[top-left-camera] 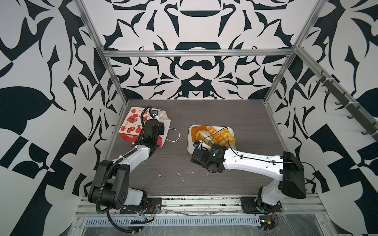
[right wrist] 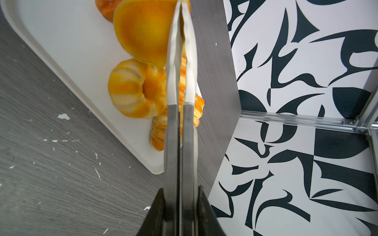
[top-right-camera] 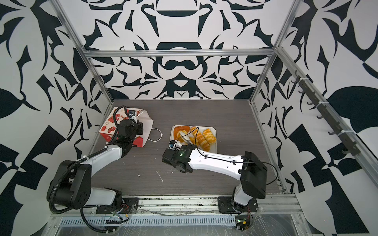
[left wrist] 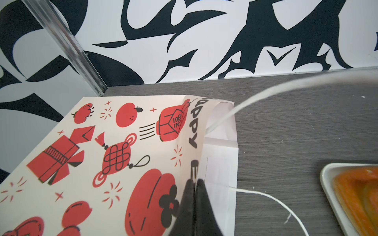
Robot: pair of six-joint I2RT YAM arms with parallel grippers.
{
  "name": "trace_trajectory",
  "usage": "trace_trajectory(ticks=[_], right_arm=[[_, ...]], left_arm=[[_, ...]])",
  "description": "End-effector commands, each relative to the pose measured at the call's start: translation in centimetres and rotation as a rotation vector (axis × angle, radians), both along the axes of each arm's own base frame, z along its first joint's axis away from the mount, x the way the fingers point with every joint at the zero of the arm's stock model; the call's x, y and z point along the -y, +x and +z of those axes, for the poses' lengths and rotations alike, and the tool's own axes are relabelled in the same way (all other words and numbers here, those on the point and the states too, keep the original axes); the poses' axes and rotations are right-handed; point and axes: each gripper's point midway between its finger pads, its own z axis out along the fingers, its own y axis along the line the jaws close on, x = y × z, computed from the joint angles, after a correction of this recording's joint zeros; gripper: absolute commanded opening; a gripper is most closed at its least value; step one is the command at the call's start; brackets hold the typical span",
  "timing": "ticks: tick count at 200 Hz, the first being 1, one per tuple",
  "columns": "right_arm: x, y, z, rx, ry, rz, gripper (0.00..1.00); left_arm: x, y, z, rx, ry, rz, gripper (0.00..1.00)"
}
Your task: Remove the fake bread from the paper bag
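Paper bag (left wrist: 122, 155) rim pinched by closed left end effector (left wrist: 194, 181).

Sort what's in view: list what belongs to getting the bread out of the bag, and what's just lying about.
Job: paper bag, on its side; fake bread, on the white tray; left gripper, shut on the bag's rim; right gripper, holding tongs above the tray.
Just there: hook rail; white flecks on the table.

We see a robot lab cell. Aluminium framing (top-left-camera: 196, 53) and patterned walls (top-left-camera: 194, 24) box in a grey counter (top-left-camera: 214, 114), with the left arm (top-left-camera: 137, 153) and right arm (top-left-camera: 251, 163) bolted in front.
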Motion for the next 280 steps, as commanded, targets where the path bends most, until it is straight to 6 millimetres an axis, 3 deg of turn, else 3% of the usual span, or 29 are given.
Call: trace_trajectory(ticks=[1,91,146,213,280], right_arm=[[-0.5,0.5,1.2,0.071,0.024,-0.007,0.14],[-0.3,0.7,-0.1,0.085,-0.068,0.004,0.14],[-1.3,-0.7,-1.8,0.075,-0.121,0.023,0.14],[-1.6,-2.7,-1.7,0.045,-0.123,0.021,0.16],[-2.1,-5.8,-3.0,-0.113,-0.050,0.001,0.23]], left_arm=[[0.0,0.0,0.7,0.028,-0.032,0.001,0.00],[0.1,0.1,0.7,0.027,-0.033,-0.004,0.00],[0.2,0.2,0.6,0.026,-0.036,-0.008,0.00],[0.2,0.1,0.6,0.026,-0.037,-0.007,0.00],[0.2,0.0,0.6,0.027,-0.040,-0.006,0.00]])
